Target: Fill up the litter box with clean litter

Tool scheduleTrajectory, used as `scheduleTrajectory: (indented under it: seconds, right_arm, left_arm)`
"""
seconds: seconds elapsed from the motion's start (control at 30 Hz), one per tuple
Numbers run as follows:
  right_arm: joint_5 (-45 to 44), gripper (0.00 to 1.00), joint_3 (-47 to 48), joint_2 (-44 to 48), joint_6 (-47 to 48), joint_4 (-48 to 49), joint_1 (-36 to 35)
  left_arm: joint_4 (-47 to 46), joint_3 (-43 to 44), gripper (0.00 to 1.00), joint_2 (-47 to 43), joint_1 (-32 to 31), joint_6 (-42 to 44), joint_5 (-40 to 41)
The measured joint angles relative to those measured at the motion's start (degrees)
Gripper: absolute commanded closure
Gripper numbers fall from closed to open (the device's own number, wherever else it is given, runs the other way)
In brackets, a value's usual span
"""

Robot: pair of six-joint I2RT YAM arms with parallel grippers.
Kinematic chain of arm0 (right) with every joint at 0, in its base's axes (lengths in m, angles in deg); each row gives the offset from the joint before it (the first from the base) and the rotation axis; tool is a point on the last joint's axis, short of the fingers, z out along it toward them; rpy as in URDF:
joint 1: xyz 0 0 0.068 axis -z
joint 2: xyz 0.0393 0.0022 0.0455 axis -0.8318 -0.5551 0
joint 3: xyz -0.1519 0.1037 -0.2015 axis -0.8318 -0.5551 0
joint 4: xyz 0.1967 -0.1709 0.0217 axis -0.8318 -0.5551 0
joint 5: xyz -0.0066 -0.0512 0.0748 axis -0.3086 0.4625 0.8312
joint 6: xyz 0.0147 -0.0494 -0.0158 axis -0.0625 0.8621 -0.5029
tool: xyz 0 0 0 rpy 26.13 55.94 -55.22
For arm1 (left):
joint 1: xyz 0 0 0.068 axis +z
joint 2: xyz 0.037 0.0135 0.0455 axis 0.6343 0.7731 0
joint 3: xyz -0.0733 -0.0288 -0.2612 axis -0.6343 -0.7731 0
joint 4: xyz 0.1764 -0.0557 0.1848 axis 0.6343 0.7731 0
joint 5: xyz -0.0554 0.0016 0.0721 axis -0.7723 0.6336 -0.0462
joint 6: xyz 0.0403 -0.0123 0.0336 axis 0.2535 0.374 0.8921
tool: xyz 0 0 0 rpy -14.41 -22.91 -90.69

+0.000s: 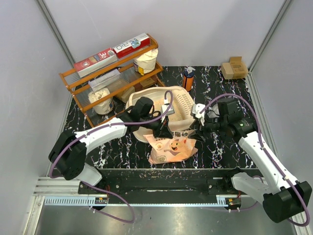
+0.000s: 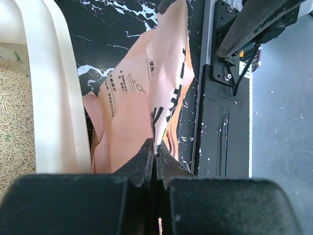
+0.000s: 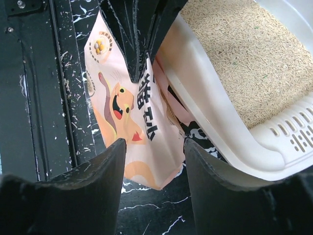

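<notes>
The cream litter box (image 1: 152,92) sits mid-table with tan clean litter (image 3: 244,54) spread inside; its slotted end is toward the right arm. The peach-orange litter bag (image 1: 171,147), with a cartoon cat and dark characters, lies against the box's near wall (image 3: 220,122). My left gripper (image 2: 156,154) is shut on the bag's upper edge (image 2: 146,93), beside the box rim (image 2: 58,98). My right gripper (image 3: 154,147) is open with the bag's upper edge between its fingers. It is at the right end of the bag, close to the box's slotted end (image 1: 198,122).
An orange wooden rack (image 1: 73,85) with boxes and white sacks stands at the back left. An orange bottle (image 1: 188,78) is behind the litter box. A small cardboard box (image 1: 234,67) sits at the back right. A black rail (image 1: 161,183) runs along the near edge.
</notes>
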Motion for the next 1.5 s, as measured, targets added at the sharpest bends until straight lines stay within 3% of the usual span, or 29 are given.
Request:
scheduleTrajectory:
  seconds: [0.1,0.2,0.23,0.27,0.4,0.47,0.53,0.57,0.67,0.77,1.17,1.23,1.3,1.33,1.4,1.5]
  right_arm:
    - [-0.4,0.49,-0.9,-0.7,0.8,1.1,-1.4]
    - [-0.5,0.6,-1.3,-2.4,1.6,2.3,-2.8]
    - [-0.6,0.78,-1.4,-3.0,1.9,2.6,-3.1]
    - [-0.7,0.85,-1.6,-3.7,2.4,3.0,-3.3]
    - [-0.8,0.91,-2.2,-4.9,3.6,3.9,-3.6]
    - [-0.9,0.94,-2.5,-4.9,3.8,4.5,-3.6]
    - [-1.0,0.98,-2.8,-4.9,3.9,5.3,-3.6]
    - [-1.2,1.0,-3.0,-4.9,3.8,5.3,-3.6]
    - [-1.7,1.0,-3.1,-5.2,2.5,5.1,-3.6]
    - [-1.7,1.0,-3.1,-5.5,1.0,5.0,-3.6]
    - [-1.2,1.0,-3.0,-5.5,-4.6,3.7,-3.3]
    - [-0.8,1.0,-3.0,-5.5,-5.6,3.7,-2.8]
    - [-0.5,0.97,-3.0,-5.5,-6.4,3.5,-2.4]
    - [-0.3,0.95,-3.0,-5.5,-6.7,3.3,-2.3]
    - [-0.2,0.77,-3.0,-5.5,-7.4,3.0,-2.1]
    - [-0.6,0.59,-2.6,-5.5,-8.6,2.0,-1.8]
  left_arm:
    - [-0.4,-0.2,1.0,0.0,0.1,-0.9,0.0]
    - [-0.6,-0.3,1.0,0.0,0.2,-1.7,-0.1]
    - [-0.8,-0.4,1.0,0.0,0.2,-1.9,-0.1]
    - [-0.9,-0.5,1.0,0.0,0.2,-2.2,-0.1]
    - [-1.4,-0.6,1.0,0.2,0.5,-3.8,-0.3]
    - [-1.8,-0.7,0.92,0.3,0.8,-4.8,-0.6]
    - [-2.0,-0.7,0.75,0.5,1.0,-5.1,-1.0]
    - [-2.3,-0.7,0.72,0.5,1.1,-5.0,-1.2]
    - [-5.0,-0.1,0.63,0.6,0.8,-4.1,-2.2]
    - [-5.7,2.3,0.62,1.9,-0.6,-2.1,-2.9]
    - [-5.5,7.8,0.62,7.8,-4.5,5.1,-3.2]
    - [-4.5,7.8,0.67,7.8,-4.5,6.7,-3.1]
    - [-3.5,7.8,0.73,8.0,-4.8,8.5,-3.0]
    - [-3.1,7.8,0.81,8.1,-4.9,9.1,-3.1]
    - [-2.5,8.0,0.88,8.7,-5.1,9.9,-3.3]
    - [-2.2,8.8,0.97,9.6,-5.1,10.0,-3.3]
